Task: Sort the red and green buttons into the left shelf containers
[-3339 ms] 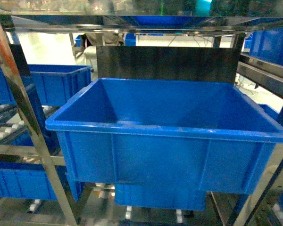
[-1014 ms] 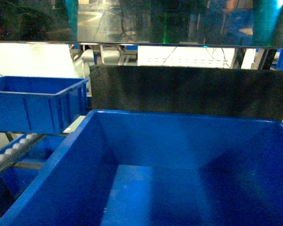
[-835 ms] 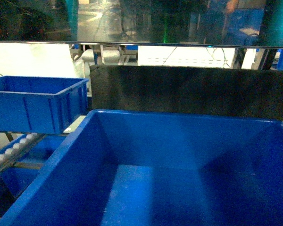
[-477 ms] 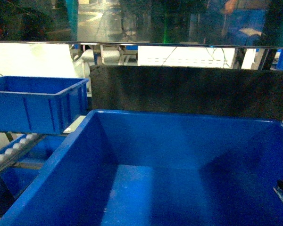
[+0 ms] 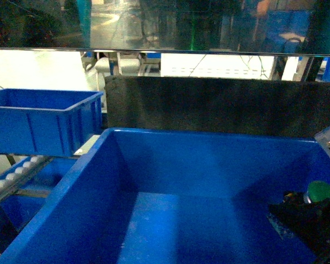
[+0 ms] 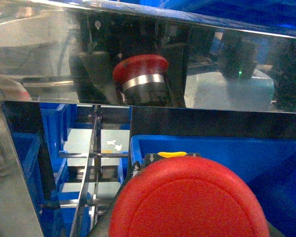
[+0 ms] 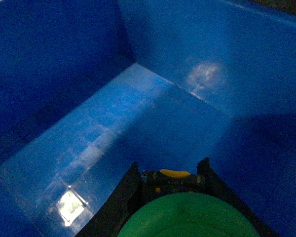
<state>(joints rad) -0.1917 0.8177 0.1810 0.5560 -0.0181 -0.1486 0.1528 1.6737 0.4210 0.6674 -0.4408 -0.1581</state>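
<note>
Green button [image 7: 187, 217] hangs inside the big blue bin [image 5: 99, 159], low on its right side, clamped in the right hand [image 7: 170, 190]. Red button [image 6: 187, 202] sits gripped in the left hand [image 6: 138, 197], outside, near the steel shelf rail [image 6: 138, 59] mirroring its domed cap. Neither's dropped yet, so both releases remain. Smooth glossy bin floor, bare where visible.

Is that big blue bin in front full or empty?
Empty, as far as visible: the big blue bin shows only bare floor. The green button is held above it in the right pincer.
</note>
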